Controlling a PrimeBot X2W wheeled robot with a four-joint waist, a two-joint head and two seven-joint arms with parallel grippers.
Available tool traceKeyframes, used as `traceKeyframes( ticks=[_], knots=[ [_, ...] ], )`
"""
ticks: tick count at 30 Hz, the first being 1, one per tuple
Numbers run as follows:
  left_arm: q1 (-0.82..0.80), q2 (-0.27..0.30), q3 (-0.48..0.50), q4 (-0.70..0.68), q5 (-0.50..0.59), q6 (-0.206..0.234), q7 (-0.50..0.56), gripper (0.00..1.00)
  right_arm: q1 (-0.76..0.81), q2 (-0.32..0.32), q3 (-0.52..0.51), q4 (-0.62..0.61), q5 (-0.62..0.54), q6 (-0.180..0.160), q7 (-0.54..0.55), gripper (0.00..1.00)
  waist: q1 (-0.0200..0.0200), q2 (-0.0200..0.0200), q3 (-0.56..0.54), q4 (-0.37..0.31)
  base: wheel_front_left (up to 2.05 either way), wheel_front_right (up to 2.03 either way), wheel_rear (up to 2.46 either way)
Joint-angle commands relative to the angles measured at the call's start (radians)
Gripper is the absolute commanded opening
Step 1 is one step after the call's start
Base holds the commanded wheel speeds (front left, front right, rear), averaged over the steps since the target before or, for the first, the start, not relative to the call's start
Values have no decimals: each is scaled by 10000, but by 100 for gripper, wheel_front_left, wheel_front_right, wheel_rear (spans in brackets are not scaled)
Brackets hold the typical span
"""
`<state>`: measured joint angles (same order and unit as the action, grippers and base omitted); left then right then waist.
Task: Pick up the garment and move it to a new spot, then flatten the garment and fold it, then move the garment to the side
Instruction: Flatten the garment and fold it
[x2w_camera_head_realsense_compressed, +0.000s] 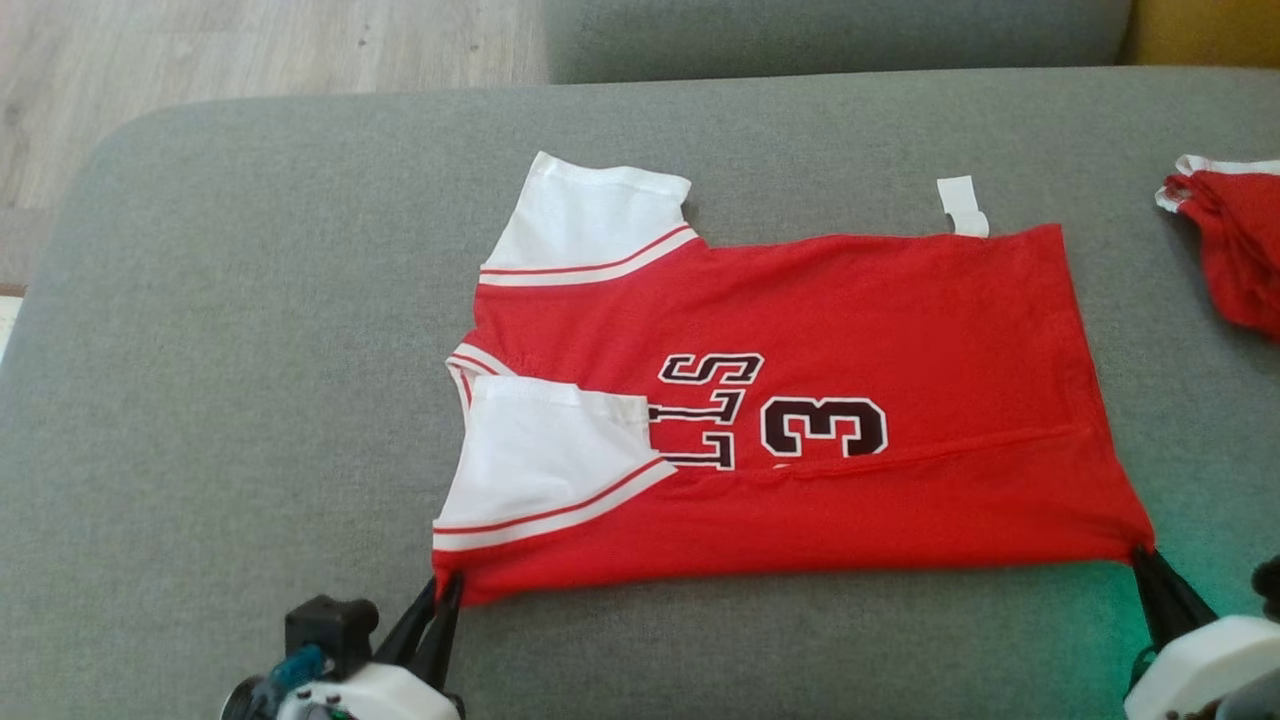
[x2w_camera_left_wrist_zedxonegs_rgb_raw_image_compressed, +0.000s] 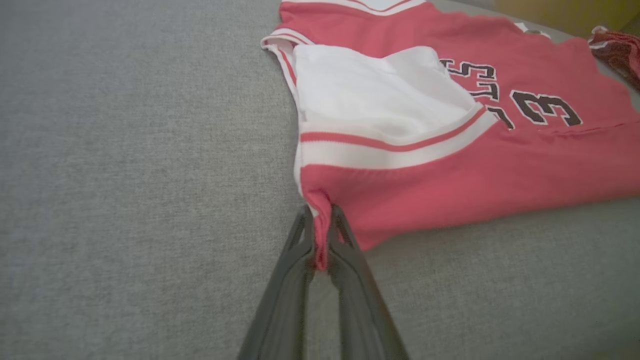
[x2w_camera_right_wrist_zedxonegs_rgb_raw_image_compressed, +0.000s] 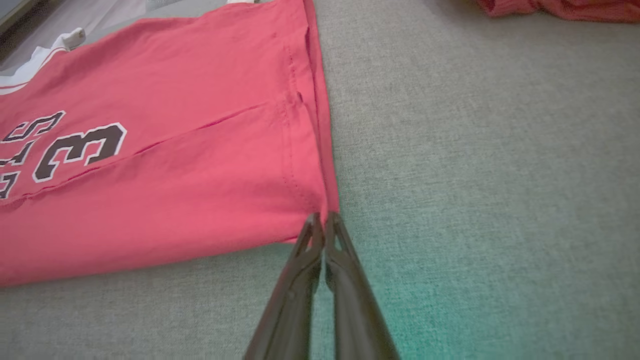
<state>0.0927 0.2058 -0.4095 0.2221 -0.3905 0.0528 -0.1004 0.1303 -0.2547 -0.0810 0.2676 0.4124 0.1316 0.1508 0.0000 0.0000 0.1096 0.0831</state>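
The garment (x2w_camera_head_realsense_compressed: 800, 330) is a red jersey with white sleeves and a black "3", lying flat on the grey cushion (x2w_camera_head_realsense_compressed: 250, 350) with its near long edge folded over. My left gripper (x2w_camera_head_realsense_compressed: 447, 580) is shut on its near left corner, below the white sleeve. In the left wrist view a pinch of red cloth of the garment (x2w_camera_left_wrist_zedxonegs_rgb_raw_image_compressed: 450, 165) stands between the fingers of the left gripper (x2w_camera_left_wrist_zedxonegs_rgb_raw_image_compressed: 320, 210). My right gripper (x2w_camera_head_realsense_compressed: 1142, 555) is shut on the near right hem corner. In the right wrist view the right gripper (x2w_camera_right_wrist_zedxonegs_rgb_raw_image_compressed: 322, 216) meets the garment (x2w_camera_right_wrist_zedxonegs_rgb_raw_image_compressed: 175, 200) at that corner.
Another red and white piece of clothing (x2w_camera_head_realsense_compressed: 1235, 240) lies crumpled at the cushion's right edge. A white tag (x2w_camera_head_realsense_compressed: 962, 205) pokes out beyond the jersey's far edge. The couch back (x2w_camera_head_realsense_compressed: 830, 35) runs along the far side, with wooden floor (x2w_camera_head_realsense_compressed: 250, 50) at the far left.
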Motion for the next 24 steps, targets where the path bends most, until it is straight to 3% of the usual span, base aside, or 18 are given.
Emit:
traceKeyframes(
  ticks=[1,5,6,7,8,9,10,11,15,20,24],
  knots=[
    [-234,237,292,-345,-109,-31,71,0,4,-194,-37,-535,-100,-9,91,0,0,0,59,-19,0,0,0],
    [-285,337,220,-451,-141,-38,426,0,176,-138,-230,-1028,-270,-9,415,0,0,0,212,-59,0,0,0],
    [-294,342,189,-450,-184,-63,550,0,195,-130,-230,-1117,-303,-9,493,17,0,0,237,-72,0,0,0],
    [-300,341,169,-440,-240,-79,688,0,216,-120,-234,-1201,-326,-9,556,72,0,0,259,-82,0,0,0],
    [-315,355,146,-439,-257,-77,803,0,239,-108,-264,-1277,-354,-9,597,100,0,0,280,-85,0,0,0],
    [-330,365,139,-449,-259,-47,880,37,261,-96,-306,-1353,-383,-9,628,100,0,0,300,-85,0,0,0],
    [-334,368,143,-449,-283,-11,974,60,278,-88,-370,-1431,-425,-9,650,100,0,0,316,-87,0,0,0],
    [-347,389,159,-478,-288,30,1035,100,298,-76,-438,-1511,-447,-9,673,100,0,0,323,-85,0,0,0],
    [-342,584,190,-943,-214,220,1377,100,339,-93,-710,-1992,-562,-9,655,100,0,0,417,-118,0,0,0],
    [-786,1022,868,-2775,-157,662,1474,100,-63,-129,-555,-2617,-659,-9,287,100,0,0,804,-320,0,0,0],
    [-2151,1564,1264,-3693,-283,259,1881,100,-545,-167,-217,-2918,-612,-9,-214,100,0,0,1344,-405,0,0,0]
  ],
)
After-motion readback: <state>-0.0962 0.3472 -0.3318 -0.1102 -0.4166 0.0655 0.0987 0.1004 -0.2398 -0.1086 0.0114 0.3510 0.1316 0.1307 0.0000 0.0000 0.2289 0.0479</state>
